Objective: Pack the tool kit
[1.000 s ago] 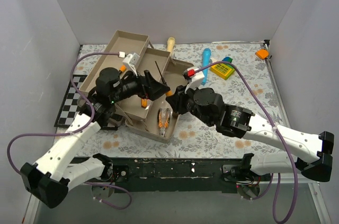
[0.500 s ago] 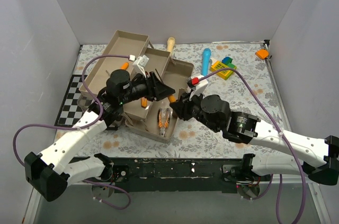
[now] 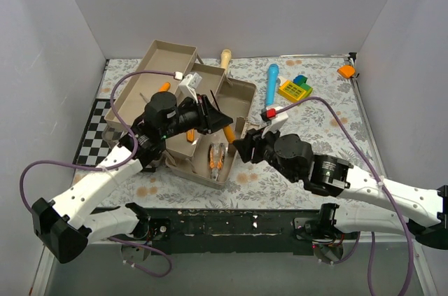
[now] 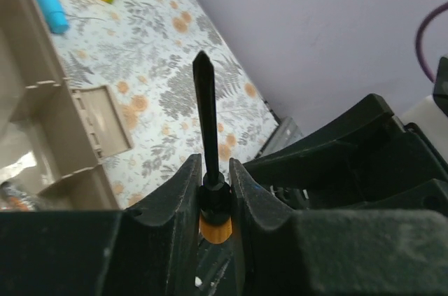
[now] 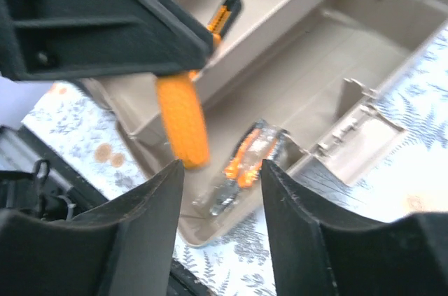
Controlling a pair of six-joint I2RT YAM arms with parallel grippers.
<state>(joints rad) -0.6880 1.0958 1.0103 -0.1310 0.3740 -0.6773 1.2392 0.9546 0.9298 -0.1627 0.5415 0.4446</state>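
Left pincer (image 4: 213,168) is clamped on a screwdriver (image 4: 206,110) at the collar. The black shaft projects beyond the fingers and the orange handle sits behind them, above the open toolbox (image 3: 241,93). Right pincer (image 5: 222,170) stands open and holds nothing, just right of the box's near end. A clear packet of orange-handled tools (image 5: 245,159) lies in the near compartment. The counter (image 3: 322,124) carries a floral cloth, with a checkered mat (image 3: 94,131) at its left edge. Plain pale walls (image 3: 231,2) enclose three sides.
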